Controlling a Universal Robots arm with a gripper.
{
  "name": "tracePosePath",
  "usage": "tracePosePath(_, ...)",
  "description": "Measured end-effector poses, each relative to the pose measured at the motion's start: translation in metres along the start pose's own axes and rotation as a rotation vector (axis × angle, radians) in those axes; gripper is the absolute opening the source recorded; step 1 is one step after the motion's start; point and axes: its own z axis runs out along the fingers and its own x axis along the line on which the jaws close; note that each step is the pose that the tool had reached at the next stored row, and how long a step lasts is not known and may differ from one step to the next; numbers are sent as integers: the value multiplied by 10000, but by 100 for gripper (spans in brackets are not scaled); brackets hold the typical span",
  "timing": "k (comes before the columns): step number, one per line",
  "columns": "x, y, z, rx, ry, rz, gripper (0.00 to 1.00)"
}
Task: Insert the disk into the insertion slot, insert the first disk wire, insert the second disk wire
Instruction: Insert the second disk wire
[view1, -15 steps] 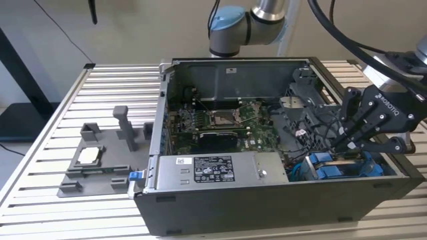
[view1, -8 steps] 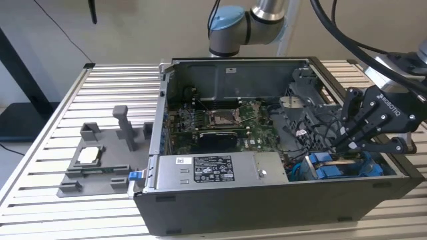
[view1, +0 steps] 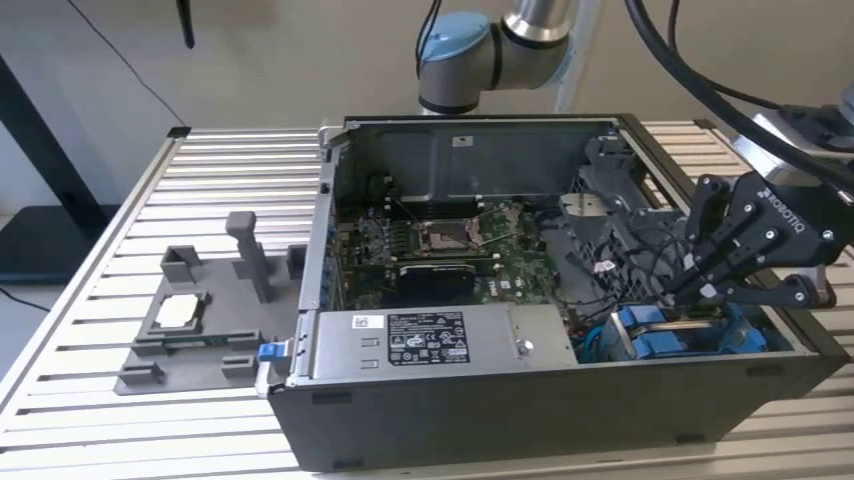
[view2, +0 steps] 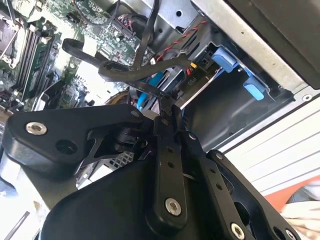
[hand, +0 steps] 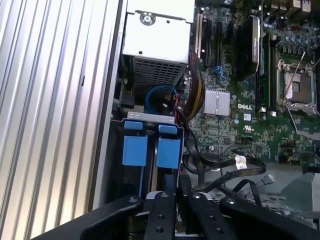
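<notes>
The gripper (view1: 694, 290) hung low inside the open computer case (view1: 534, 410), at the corner on the exterior view's right, directly over the insertion slot (view1: 687, 335). In the second wrist view its fingers (view2: 167, 107) were drawn narrow and appeared pinched on a thin black disk wire (view2: 125, 70), whose slack looped back over the motherboard (view1: 441, 240); I judged that grip kept the wire end aimed at the drive's rear. The disk (hand: 150, 150) already sat in the slot, its 2 blue carrier tabs showing in the first wrist view. A grey fixture (view1: 200, 320) rested on the slatted tabletop (view1: 227, 180), well apart.
</notes>
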Motion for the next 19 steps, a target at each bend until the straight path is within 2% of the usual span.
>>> tracePosePath(6,4,-13,14,47,-81,349,16)
tracePosePath(12,13,-43,17,64,-123,527,16)
tracePosePath(17,33,-44,19,39,-170,712,16)
tracePosePath(19,40,-44,17,32,-172,726,16)
